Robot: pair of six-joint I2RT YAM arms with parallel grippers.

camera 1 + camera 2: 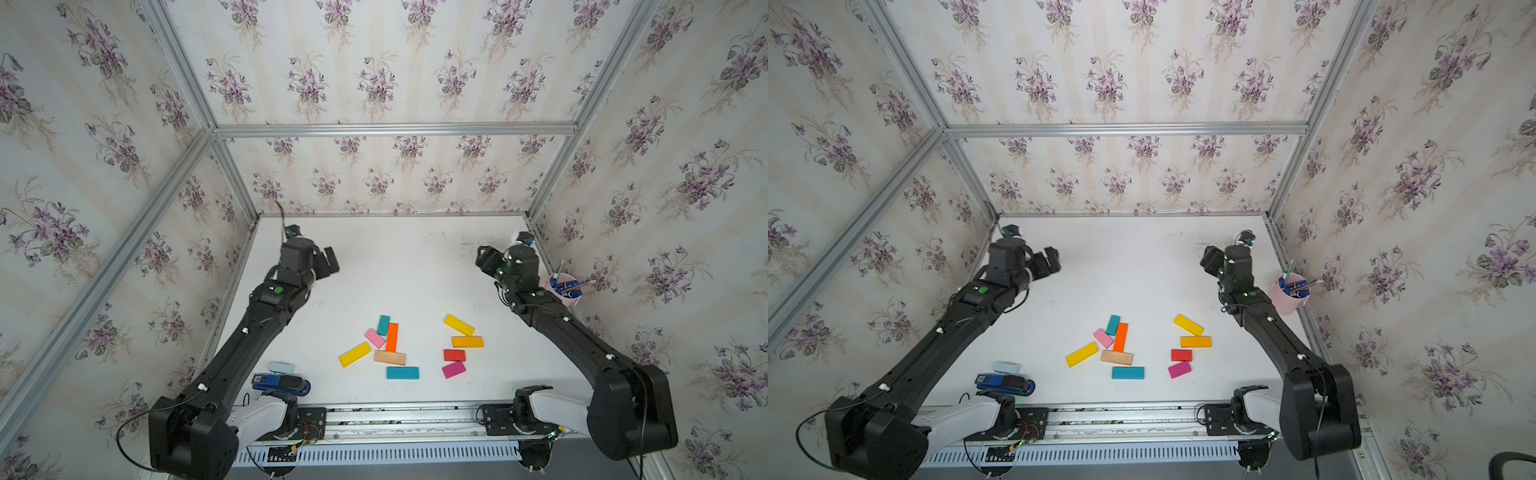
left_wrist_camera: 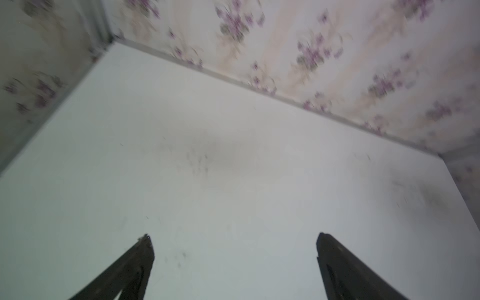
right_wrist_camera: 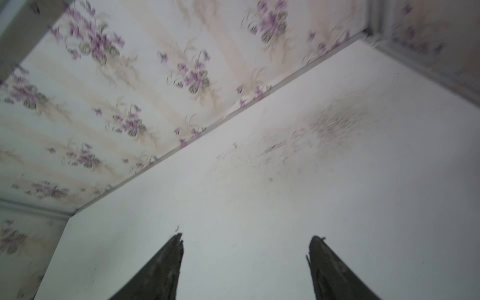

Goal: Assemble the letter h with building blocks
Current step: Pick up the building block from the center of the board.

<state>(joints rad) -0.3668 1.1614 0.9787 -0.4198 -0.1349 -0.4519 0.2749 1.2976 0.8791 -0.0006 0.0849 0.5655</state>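
**Caller:** Start on the left, what have you got?

**Arm:** Near edge of the white table (image 1: 407, 266): a pale blue pad (image 1: 281, 367), and a dark blue stapler (image 1: 282, 384) just beside it. Further back, my left gripper (image 2: 233, 236) hangs over bare table, jaws spread wide, nothing between them.

**Caller:** And the building blocks?

**Arm:** All flat on the table, near the front, well apart from both my grippers. First group, going across: a long yellow block (image 1: 354, 354), tilted. Then a short pink block (image 1: 375, 338) tucked against a short teal block (image 1: 383, 325). The long orange block (image 1: 392, 337) runs front to back, its near end at the plain wooden block (image 1: 390, 357). Just beside that one, nearer the front, a long teal block (image 1: 402, 372) lies crosswise.

**Caller:** Second group?

**Arm:** Across a gap: a second yellow block (image 1: 459, 324), tilted, an amber block (image 1: 467, 341), a short red block (image 1: 454, 355) and a tilted magenta block (image 1: 453, 369).

**Caller:** Right side?

**Arm:** My right gripper (image 3: 245, 235) is over scuffed bare table, jaws apart, holding nothing. By the right wall stands a pink cup (image 1: 559, 297) of pens.
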